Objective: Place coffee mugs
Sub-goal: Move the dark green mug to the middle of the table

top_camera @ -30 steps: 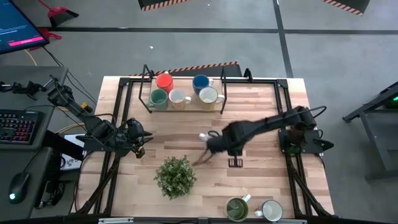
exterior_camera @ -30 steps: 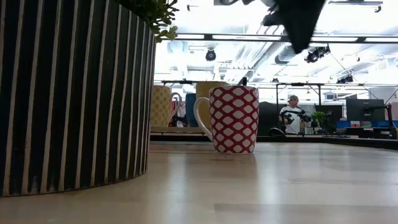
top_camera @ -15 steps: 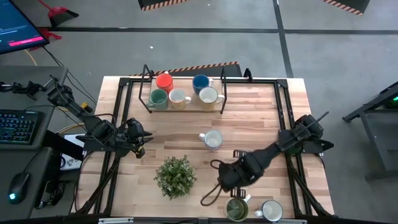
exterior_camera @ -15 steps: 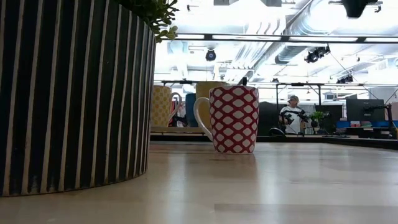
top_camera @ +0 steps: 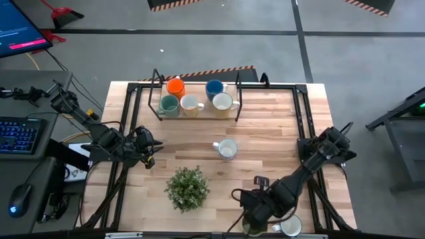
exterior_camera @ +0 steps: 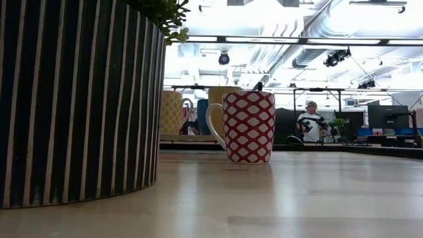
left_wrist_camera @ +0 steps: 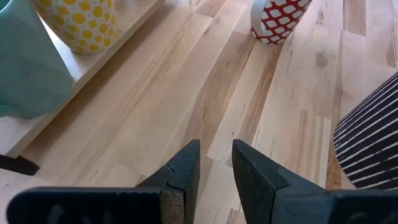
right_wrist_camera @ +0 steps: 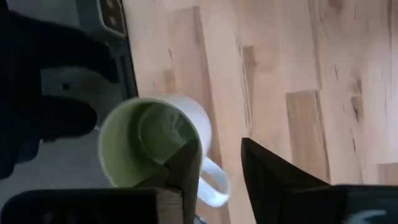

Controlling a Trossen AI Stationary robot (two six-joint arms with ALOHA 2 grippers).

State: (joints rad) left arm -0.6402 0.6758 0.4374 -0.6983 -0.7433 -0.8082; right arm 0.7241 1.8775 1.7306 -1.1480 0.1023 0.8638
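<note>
R gripper (right_wrist_camera: 214, 165) over olive-green mug (right_wrist_camera: 152, 149) near potted plant (top_camera: 187, 188) at counter (top_camera: 279, 133) edge — fingers part-open, empty, straddling the rim, prob. for pickup. L gripper (left_wrist_camera: 214, 168) idle, fingers narrowly apart, empty.

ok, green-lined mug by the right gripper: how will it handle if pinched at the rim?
Probably rigid and slick: the mug looks like glazed ceramic, so the open right gripper may slip. Its side handle could tilt it. It stands near the table edge; a drop would likely break it.
</note>
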